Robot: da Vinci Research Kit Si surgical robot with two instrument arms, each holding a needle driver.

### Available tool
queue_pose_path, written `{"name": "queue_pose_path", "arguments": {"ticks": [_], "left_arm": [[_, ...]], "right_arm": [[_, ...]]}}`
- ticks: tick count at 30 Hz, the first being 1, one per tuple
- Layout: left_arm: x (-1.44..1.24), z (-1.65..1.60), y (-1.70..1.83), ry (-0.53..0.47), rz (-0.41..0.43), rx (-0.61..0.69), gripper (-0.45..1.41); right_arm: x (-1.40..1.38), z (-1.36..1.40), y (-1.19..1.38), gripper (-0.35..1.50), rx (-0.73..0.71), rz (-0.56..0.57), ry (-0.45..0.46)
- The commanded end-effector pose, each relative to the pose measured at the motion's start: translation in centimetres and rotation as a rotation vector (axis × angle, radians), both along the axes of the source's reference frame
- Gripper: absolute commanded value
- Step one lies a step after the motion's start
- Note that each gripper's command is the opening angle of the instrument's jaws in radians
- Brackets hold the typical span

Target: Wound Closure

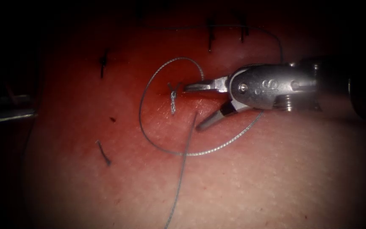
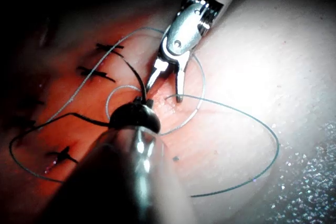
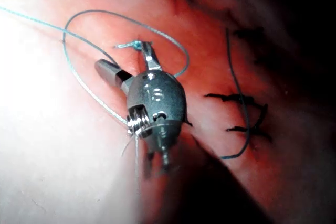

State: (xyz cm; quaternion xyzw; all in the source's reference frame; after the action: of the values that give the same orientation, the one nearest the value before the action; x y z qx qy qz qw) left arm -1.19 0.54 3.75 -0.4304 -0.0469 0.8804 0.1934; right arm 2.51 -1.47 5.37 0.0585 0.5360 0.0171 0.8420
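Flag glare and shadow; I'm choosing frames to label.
Endoscope view: dark edges; the right tool, jaws open and empty by the knot, is well lit. Left wrist view: glare floods the tissue; the left tool is in shadow. Right wrist view: glare on tissue.

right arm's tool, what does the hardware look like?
The right arm's tool is polished silver metal: a rounded wrist housing with an engraved marking and a small rivet, a threaded screw beneath, two slim tapered fingers, and a dark shaft behind.

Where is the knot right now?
In the endoscope view the knot sits on the tissue inside the thread loop, just left of the right hand's open upper jaw tip.
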Motion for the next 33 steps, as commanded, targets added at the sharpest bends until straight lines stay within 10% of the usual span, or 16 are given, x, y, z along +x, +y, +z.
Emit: {"name": "queue_pose_path", "arguments": {"ticks": [1,6,9,33], "left_arm": [[-0.06,0.04,0.04,-0.006,0.001,0.000,-0.45],[-0.07,0.05,0.03,-0.006,0.000,-0.001,-0.45],[-0.08,0.05,0.03,-0.005,-0.001,-0.001,-0.45],[-0.09,0.15,0.06,-0.002,0.001,-0.007,-0.45]], "right_arm": [[0.06,0.11,0.00,1.28,-0.004,-0.005,0.004],[0.07,0.04,-0.04,1.08,0.001,-0.014,0.008],[0.07,-0.04,-0.10,-0.35,-0.003,-0.026,0.001],[0.04,-1.61,-1.25,-0.35,0.017,-0.153,0.032]]}}
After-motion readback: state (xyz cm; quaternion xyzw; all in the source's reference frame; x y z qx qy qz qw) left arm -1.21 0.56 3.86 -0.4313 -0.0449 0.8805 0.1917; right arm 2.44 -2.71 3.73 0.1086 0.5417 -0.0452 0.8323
